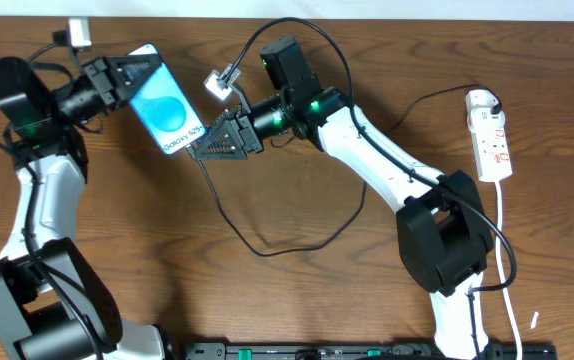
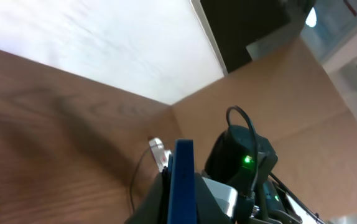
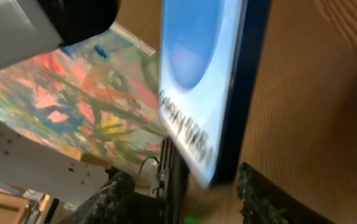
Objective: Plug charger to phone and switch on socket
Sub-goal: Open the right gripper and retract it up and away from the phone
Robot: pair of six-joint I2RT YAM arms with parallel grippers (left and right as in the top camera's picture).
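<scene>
The phone [image 1: 167, 110], blue screen up, hangs tilted above the table at the upper left, with my left gripper [image 1: 145, 75] shut on its upper end. In the left wrist view its blue edge [image 2: 181, 186] stands between the closed jaws. My right gripper [image 1: 215, 142] sits at the phone's lower end. In the right wrist view its fingers [image 3: 262, 199] stand apart, with the phone's [image 3: 203, 81] bottom corner just above the gap. The charger [image 1: 267, 250], a thin black cable, loops over the table from under the right gripper; its plug tip is hidden. The socket [image 1: 489, 135] lies at the far right.
The socket's white cord [image 1: 507, 270] runs down the right edge. A small grey camera is mounted by the right wrist. A white block [image 1: 79, 33] sits at the back left. A black rail [image 1: 367, 352] lines the front edge.
</scene>
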